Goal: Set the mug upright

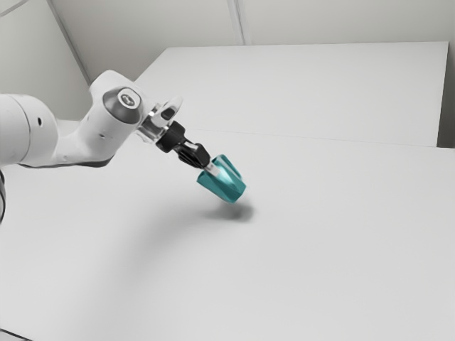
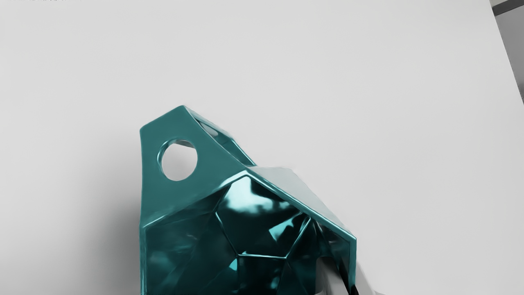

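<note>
1. Reaching in from the exterior view's left, the white, smooth-shelled jointed arm [image 1: 96, 135] rises to a bulky joint with a grey round cap [image 1: 122, 105], then slants down toward the exterior view's right.
2. The black hand [image 1: 173, 137] follows that slope, tilted well off vertical, its pale-tipped fingers [image 1: 212, 170] aimed obliquely downward at the mug's open end.
3. In the wrist view the fingers [image 2: 328, 275] are clamped on the mug's wall, one inside the opening and the other outside.
4. The teal, glossy, faceted mug [image 1: 225, 185] is at the fingertips, tipped over at a slant: mouth toward the hand, base down and toward the exterior view's right.
5. Its angular handle [image 2: 150, 164], with a round hole through it, stands out from the side, apart from the fingers.
6. A soft shadow lies near the mug on the plain white tabletop [image 1: 320, 249].
</note>
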